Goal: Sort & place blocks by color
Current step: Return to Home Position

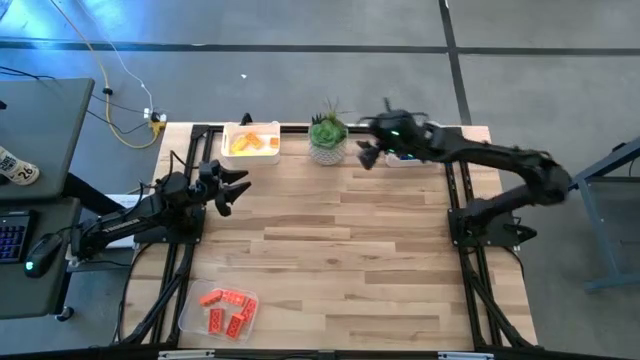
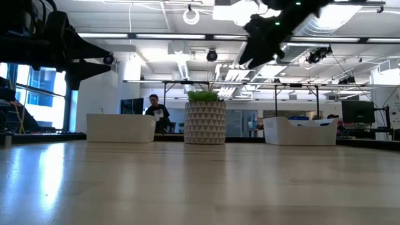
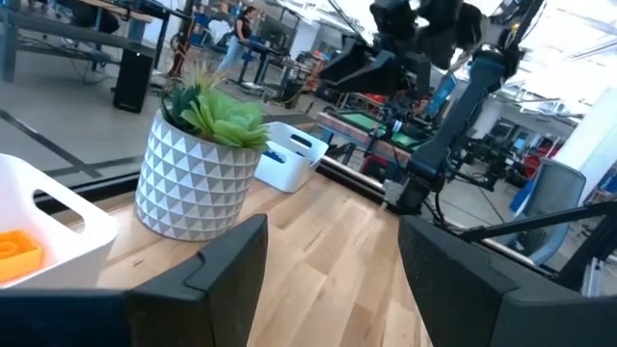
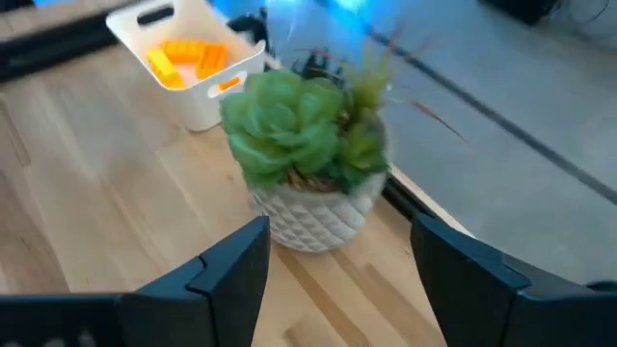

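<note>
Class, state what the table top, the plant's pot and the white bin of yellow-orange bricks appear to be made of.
Table top: wood or laminate, by its plank seams and grain.
Pot: probably ceramic or cement, white with faceted triangle relief.
White bin: likely moulded plastic, smooth, with cut-out handle.

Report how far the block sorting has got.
Done: yellow blocks lie in the left bin, red blocks in the front tray, blue blocks in the right bin. In hand: nothing; left gripper and right gripper are open, empty. Left: no loose blocks show on the table.
</note>
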`<state>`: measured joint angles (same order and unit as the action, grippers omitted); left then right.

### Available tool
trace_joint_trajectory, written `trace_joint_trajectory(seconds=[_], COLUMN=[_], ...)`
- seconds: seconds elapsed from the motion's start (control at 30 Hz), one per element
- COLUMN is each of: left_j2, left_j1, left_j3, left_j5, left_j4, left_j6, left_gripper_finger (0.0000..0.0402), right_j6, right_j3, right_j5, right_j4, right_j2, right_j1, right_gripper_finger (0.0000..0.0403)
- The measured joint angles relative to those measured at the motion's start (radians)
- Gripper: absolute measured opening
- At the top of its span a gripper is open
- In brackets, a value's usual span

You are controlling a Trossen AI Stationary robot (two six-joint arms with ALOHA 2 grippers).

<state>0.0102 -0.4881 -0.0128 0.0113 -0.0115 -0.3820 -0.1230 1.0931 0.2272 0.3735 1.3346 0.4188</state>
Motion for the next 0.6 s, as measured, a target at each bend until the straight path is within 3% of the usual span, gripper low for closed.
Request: trace_joint_trajectory(seconds=[0.17,0.3,0.43,0.6], left_j2=[0.001,0.001,0.001,0.001], left_j1=[0.000,-0.002,-0.003,-0.003], left_j3=[0.000,0.000,0.000,0.000], left_j5=[0.000,-0.024,-0.026,-0.026], left_j4=[0.001,0.001,0.001,0.000], left_j6=[0.004,0.121,0.217,0.229], left_gripper_finger=[0.0223,0.0223,0.0223,0.0223], right_j6=[-0.007,-0.047,-0.114,-0.168], right_j3=[-0.270,-0.486,-0.665,-0.824], right_j5=[0.000,0.000,-0.007,-0.038], right_j4=[-0.183,-0.290,-0.344,-0.376], right_j2=[-0.248,-0.427,-0.591,-0.767], right_j1=[0.007,0.007,0.007,0.007], right_gripper_finger=[0.0238,0.0238,0.0238,0.0238])
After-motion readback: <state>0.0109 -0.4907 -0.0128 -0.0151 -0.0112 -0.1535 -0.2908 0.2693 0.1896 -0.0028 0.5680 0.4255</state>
